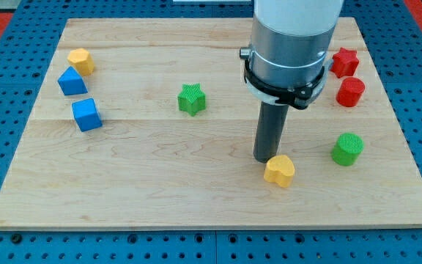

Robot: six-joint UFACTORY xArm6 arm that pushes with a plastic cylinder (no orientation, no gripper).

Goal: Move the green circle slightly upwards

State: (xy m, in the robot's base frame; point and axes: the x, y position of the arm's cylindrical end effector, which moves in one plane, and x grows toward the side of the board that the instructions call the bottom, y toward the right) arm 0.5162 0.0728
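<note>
My tip (pixel 263 159) sits right against the yellow heart (pixel 280 170), just off its upper left edge, with nothing gripped (a bare rod only pushes), and the green circle (pixel 347 149) stands well off to the view's right, so I judge the push upward hasn't started. To shove it up I must get below it, skirting the heart. Above it wait the red circle (pixel 351 92) and red star (pixel 344 61), so only a nudge.

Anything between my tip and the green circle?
Only bare board in the camera view. My tip touches the yellow heart; the green circle sits to the view's right.
</note>
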